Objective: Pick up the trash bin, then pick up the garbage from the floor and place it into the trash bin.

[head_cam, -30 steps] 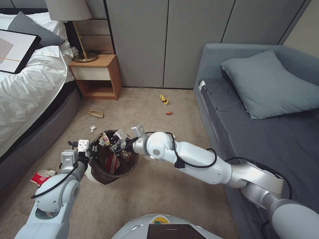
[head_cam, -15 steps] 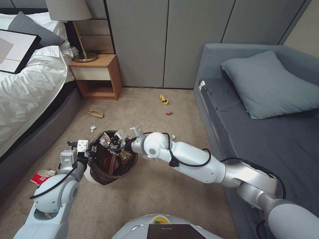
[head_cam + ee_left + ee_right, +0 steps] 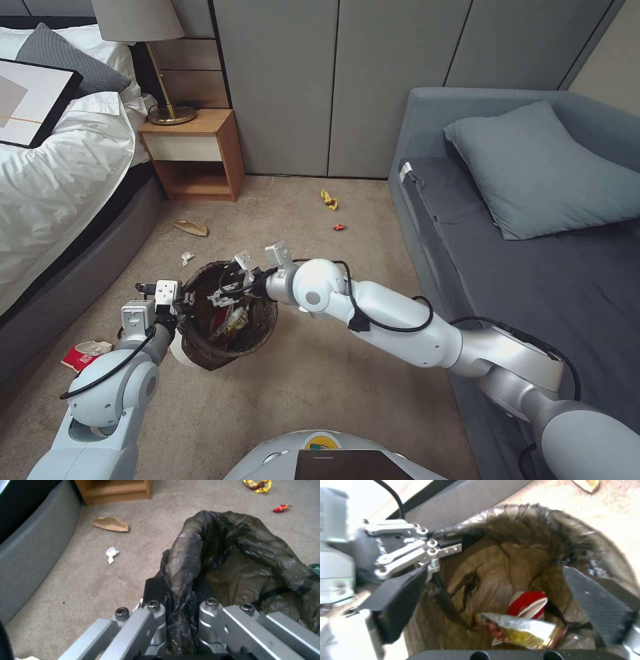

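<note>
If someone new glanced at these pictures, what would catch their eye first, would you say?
Most striking is the trash bin, held off the carpet by the left gripper clamped on its bagged rim. The right gripper hangs open over its mouth, with a yellow snack wrapper lying inside on a red packet. More litter dots the floor beyond.

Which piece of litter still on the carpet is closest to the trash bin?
The crumpled white tissue, just beyond the trash bin; the tan paper piece and the wrappers lie farther off.
</note>
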Controlling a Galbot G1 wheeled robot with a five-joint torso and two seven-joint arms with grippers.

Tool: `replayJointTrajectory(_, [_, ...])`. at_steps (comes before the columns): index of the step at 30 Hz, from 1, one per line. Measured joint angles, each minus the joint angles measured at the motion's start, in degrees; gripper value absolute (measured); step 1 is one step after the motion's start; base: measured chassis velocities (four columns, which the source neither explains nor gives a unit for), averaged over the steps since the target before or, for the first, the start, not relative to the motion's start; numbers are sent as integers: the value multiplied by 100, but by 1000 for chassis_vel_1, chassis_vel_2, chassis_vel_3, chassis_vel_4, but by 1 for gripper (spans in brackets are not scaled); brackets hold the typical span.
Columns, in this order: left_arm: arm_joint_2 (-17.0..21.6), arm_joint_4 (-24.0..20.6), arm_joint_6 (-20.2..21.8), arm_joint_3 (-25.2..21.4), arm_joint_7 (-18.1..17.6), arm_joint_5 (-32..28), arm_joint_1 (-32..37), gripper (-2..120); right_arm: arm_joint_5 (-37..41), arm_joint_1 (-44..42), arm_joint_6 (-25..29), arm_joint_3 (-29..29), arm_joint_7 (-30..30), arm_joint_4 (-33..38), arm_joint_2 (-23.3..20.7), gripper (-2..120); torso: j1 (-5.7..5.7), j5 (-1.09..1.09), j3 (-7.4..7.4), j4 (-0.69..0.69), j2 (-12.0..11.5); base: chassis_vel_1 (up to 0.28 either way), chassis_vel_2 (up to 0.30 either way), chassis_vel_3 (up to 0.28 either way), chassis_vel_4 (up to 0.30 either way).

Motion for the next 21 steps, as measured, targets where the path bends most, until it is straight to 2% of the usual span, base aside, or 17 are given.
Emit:
replayJointTrajectory(8, [-33,0,0,-2,2,2,-9,7,50,-64,-25,292,87,218,-300,100,0,1,0,0,0,0,0,0,0])
replayJointTrajectory(10, [-14,-12,0,-18,2,-5,-8,7,54,-155,-45,591,148,445,-597,100,0,0,0,2,0,0,0,0,0])
replayJointTrajectory(11, [-14,-12,0,-18,2,-5,-8,7,54,-155,-45,591,148,445,-597,100,0,0,0,2,0,0,0,0,0])
replayJointTrajectory(15, [11,-27,0,-26,6,-24,-8,7,-64,-779,37,1524,174,1018,-1405,100,0,1,0,-1,0,0,0,0,0])
replayJointTrajectory(16, [11,-27,0,-26,6,-24,-8,7,-64,-779,37,1524,174,1018,-1405,100,0,1,0,-1,0,0,0,0,0])
replayJointTrajectory(20, [21,-37,0,-19,17,-24,-13,7,-279,-1304,75,2137,135,1340,-1755,100,0,3,0,-2,0,0,0,0,0])
replayJointTrajectory(21, [26,-58,0,-16,27,-25,-24,7,-517,-1930,103,2811,61,1644,-2017,100,0,2,0,0,0,0,0,0,0])
